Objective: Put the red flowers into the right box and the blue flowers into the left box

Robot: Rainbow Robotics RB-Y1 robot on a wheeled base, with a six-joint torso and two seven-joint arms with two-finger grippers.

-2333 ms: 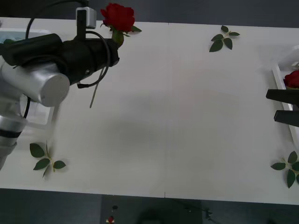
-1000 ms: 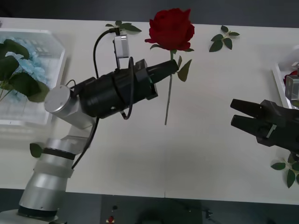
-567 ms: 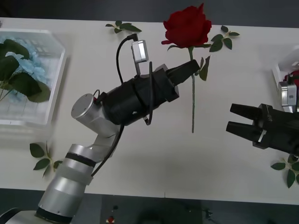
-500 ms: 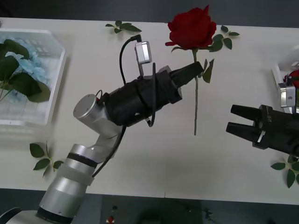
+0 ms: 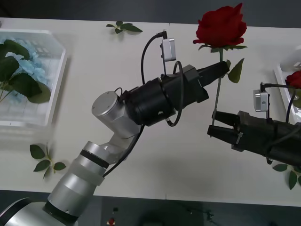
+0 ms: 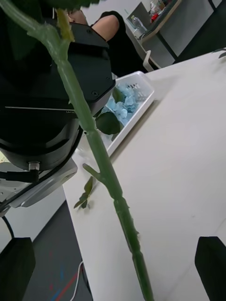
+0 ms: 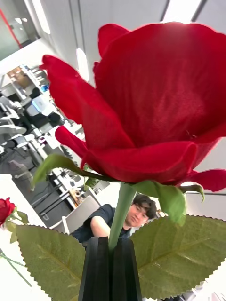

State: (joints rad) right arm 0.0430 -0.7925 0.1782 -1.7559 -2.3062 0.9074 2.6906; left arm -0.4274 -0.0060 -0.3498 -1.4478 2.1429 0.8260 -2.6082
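Note:
My left gripper is shut on the stem of a red flower just under the bloom and holds it upright over the table's right half. In the left wrist view the bloom rises above the shut gripper. My right gripper stands open at the stem's lower end. The green stem runs between its black fingers. Another red flower lies in the right box. Blue flowers lie in the left box, which also appears in the right wrist view.
Loose green leaf sprigs lie at the table's far edge, front left and front right. The left arm stretches across the middle of the table. The left arm reaches in across the table's front edge.
The left arm has carried the rose from the far left to the right. The right gripper has come in leftward, and the stem's lower end now sits between its open fingers.

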